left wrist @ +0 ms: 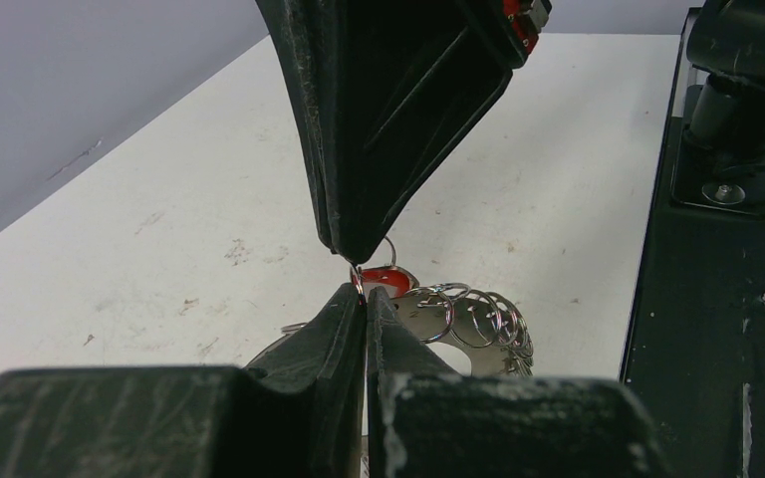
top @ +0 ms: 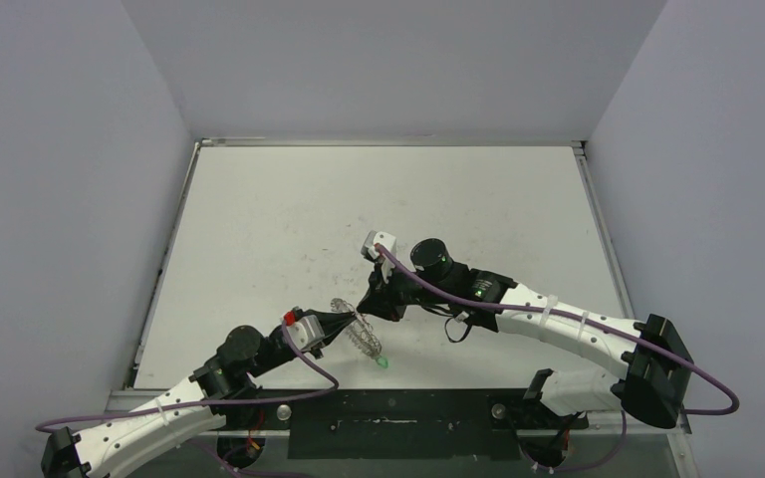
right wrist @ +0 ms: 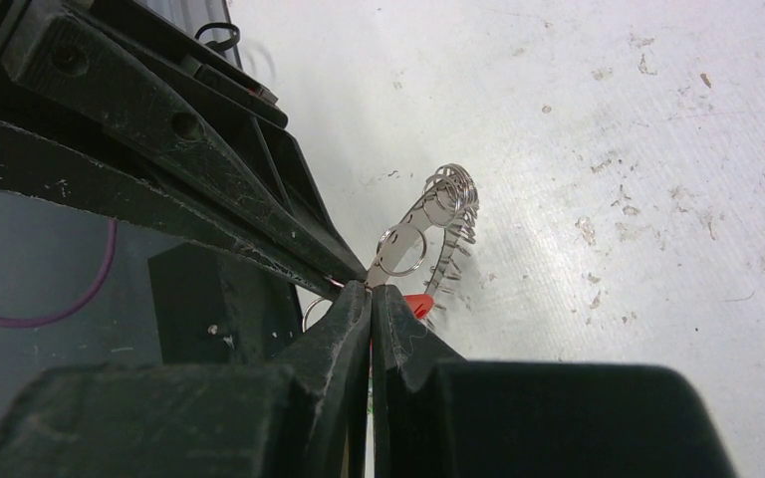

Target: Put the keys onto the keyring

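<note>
Steel, thin and stiff: the keyring [top: 359,334] stands on edge off the tips of the left hand [left wrist: 365,297], over the near part of the counter [top: 379,199].

Left hand: fingers pressed together, clamped on the ring's rim.

Right hand [right wrist: 370,291]: fingers likewise together, tips meeting the left hand's at the same spot on the rim. Whether it pinches a wire loop or a key, cannot tell.

Red tag [left wrist: 393,280]: just behind the meeting tips, close against the ring.

Green tag [top: 382,364]: just beside the ring's near end. Threaded on or not, cannot tell.

Handling, as judged:
- Ring is light, rigid, smooth metal and probably swivels or slips in a flat pinch. Best held on the flat band, not the fringe.
- Wire loops [left wrist: 436,304] look fine and springy. They would likely flex or flick free if squeezed.
- Keys are tiny. The plastic tag is the broadest, least slippery part to grip, and leaves the key's eye free for a loop.
- Risk: slight misalignment and the key drops.
</note>
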Tool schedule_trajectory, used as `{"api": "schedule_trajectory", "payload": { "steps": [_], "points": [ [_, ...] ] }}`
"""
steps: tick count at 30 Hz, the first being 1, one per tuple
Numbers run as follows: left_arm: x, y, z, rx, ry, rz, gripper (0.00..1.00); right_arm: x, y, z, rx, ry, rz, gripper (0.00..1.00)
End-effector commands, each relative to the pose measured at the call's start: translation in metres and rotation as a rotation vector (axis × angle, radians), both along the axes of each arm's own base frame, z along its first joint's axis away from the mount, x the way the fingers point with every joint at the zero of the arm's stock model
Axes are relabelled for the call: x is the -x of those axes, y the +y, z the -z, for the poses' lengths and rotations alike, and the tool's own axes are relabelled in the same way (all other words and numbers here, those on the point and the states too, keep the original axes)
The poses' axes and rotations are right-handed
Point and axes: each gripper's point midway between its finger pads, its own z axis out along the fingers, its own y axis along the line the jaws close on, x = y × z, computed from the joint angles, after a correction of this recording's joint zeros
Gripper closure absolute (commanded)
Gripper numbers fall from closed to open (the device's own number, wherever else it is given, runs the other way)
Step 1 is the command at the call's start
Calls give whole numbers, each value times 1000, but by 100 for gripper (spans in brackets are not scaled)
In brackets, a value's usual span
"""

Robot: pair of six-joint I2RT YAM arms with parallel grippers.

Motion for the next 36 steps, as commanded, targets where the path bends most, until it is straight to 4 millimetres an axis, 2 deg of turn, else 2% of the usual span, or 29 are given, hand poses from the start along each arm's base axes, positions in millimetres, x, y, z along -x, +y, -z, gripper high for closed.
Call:
{"api": "schedule_trajectory", "payload": {
  "steps": [1,8,11,14,18,21,24,31,36],
  "points": [
    [5,-3,-37,112,-64,31,100,-14,5,-15,-54,-46,53,100],
    [4,-2,-37,137,-65,20,100,-14,5,-6,-55,3,80,100],
    [4,-2,-38,146,-64,18,100,-16,7,-10,-92,7,98,100],
    [4,-2,-37,150,-63,18,100,-17,7,-9,-108,21,108,95],
    [4,-2,-38,152,-63,19,100,-19,7,-9,-116,27,126,78],
    [4,-1,-38,152,-64,19,100,-20,6,-12,-126,24,133,73],
    [4,-1,-37,150,-63,18,100,-22,3,-18,-139,12,145,59],
    [5,-1,-37,148,-65,21,100,-24,-15,-44,-202,-91,171,28],
    [8,-1,-38,143,-79,38,100,-13,-28,-71,-270,-228,106,20]
  ]
}}
